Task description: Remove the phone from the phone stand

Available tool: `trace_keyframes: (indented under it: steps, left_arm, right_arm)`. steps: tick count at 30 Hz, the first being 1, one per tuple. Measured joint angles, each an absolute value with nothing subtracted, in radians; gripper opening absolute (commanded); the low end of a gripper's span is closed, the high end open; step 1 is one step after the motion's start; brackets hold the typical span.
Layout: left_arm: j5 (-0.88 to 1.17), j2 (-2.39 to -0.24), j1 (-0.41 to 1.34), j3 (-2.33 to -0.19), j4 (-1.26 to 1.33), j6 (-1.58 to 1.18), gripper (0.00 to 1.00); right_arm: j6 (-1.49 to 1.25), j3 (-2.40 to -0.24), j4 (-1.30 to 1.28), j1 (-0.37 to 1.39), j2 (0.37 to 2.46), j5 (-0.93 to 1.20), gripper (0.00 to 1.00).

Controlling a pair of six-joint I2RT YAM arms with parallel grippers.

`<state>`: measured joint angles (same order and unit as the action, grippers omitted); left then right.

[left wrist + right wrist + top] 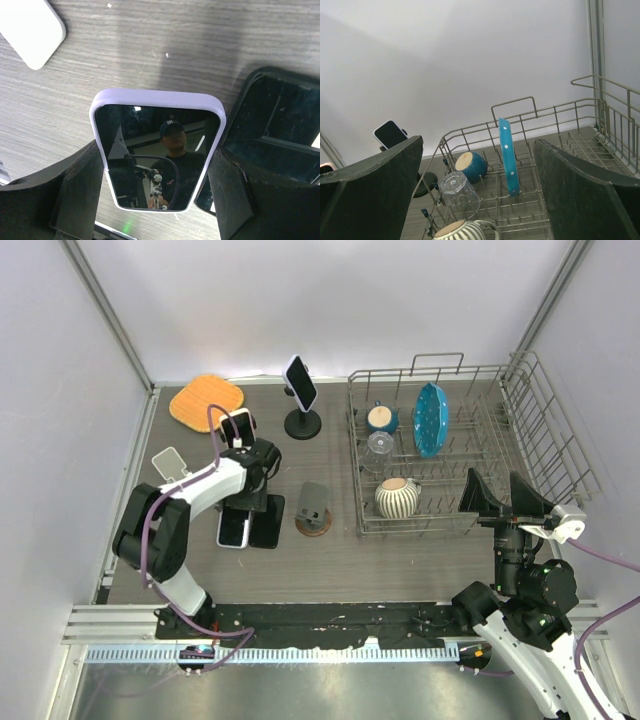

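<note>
My left gripper [245, 502] points down at the table left of centre. In the left wrist view it [155, 160] is shut on a phone in a lavender case [157, 150], one finger [75, 195] on each long side. The phone [233, 530] is screen up, at or just above the table; I cannot tell if it touches. A grey phone stand [313, 508] on a brown base stands empty to its right. Another phone [300, 382] sits on a black stand [303, 423] at the back. My right gripper [503, 502] is open and empty near the rack's front right corner.
A flat black object [266, 525] lies right beside the lavender phone, also in the left wrist view [280, 125]. A white slab [170, 462] and an orange mat [207, 400] lie at the left. The dish rack [530, 410] holds a blue plate [430, 420], pot, glass and striped mug.
</note>
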<state>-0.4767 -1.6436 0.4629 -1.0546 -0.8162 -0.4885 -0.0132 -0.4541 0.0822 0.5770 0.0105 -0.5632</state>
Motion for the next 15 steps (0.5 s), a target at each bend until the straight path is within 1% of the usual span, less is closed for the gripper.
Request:
trace_keyframes:
  steps: [7, 15]
  left_arm:
    - [-0.487, -1.723, 0.463, -1.077, -0.789, -0.479, 0.12]
    - [-0.443, -1.732, 0.484, -1.079, -0.779, -0.462, 0.12]
  right_arm:
    - [-0.013, -0.454, 0.083, 0.577, 0.01, -0.563, 0.97]
    - [-0.013, -0.454, 0.083, 0.577, 0.01, -0.563, 0.97]
